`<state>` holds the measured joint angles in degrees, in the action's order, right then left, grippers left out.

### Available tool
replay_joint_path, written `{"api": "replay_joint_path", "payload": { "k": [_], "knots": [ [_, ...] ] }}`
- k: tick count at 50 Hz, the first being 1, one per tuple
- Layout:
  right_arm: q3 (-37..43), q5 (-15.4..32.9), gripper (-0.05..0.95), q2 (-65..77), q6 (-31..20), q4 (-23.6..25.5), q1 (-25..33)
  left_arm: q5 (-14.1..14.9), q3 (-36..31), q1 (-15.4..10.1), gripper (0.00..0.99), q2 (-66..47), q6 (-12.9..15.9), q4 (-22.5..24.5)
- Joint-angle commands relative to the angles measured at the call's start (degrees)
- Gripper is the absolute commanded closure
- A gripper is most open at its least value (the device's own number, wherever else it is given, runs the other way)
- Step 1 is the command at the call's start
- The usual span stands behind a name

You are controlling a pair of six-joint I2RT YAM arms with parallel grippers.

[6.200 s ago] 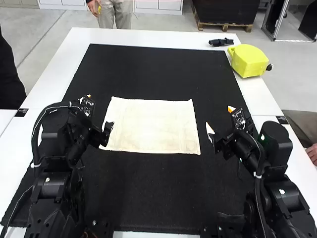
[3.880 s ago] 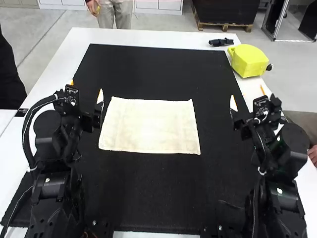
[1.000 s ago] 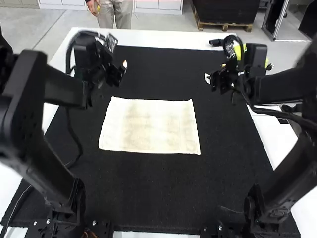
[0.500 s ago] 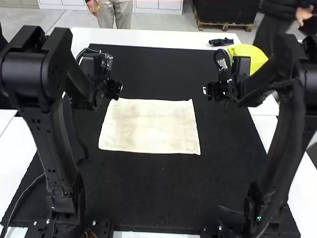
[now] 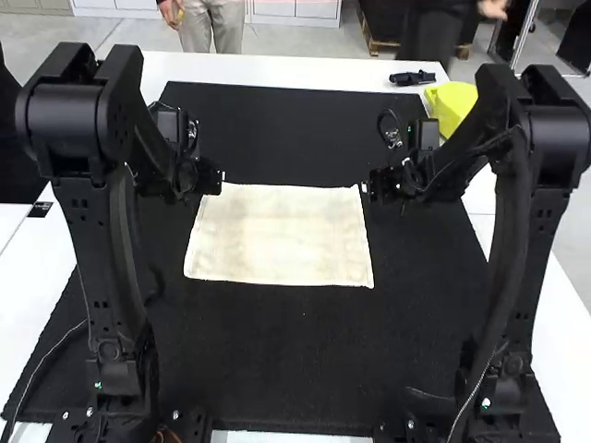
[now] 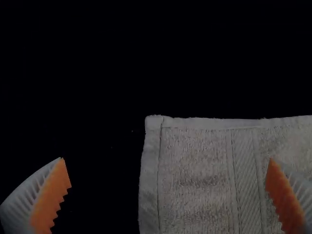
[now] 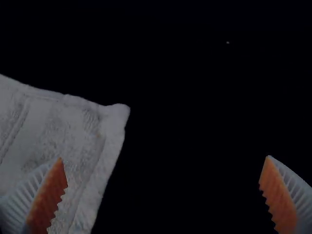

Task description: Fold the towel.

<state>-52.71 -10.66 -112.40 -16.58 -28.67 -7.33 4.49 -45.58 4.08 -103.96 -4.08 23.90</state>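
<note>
Got my towel (image 5: pixel 279 234) spread flat, left pincer (image 6: pixel 166 160) and right pincer (image 7: pixel 165 158) gaping near its far corners, all folding to go.

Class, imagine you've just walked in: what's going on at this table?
A robot is set to fold a pale towel, which lies flat on a black mat. Its left gripper is open at the far left corner, its right gripper open at the far right corner. Neither holds the cloth yet.
</note>
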Motion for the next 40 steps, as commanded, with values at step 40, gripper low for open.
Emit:
{"api": "replay_joint_path", "payload": {
  "k": [40],
  "knots": [
    [-0.47, 2.22, -0.01, 3.77, 17.11, 8.45, -4.09, -0.01, -6.98, -0.47, 0.034, -0.8, -2.08, -16.52]
  ]
}}
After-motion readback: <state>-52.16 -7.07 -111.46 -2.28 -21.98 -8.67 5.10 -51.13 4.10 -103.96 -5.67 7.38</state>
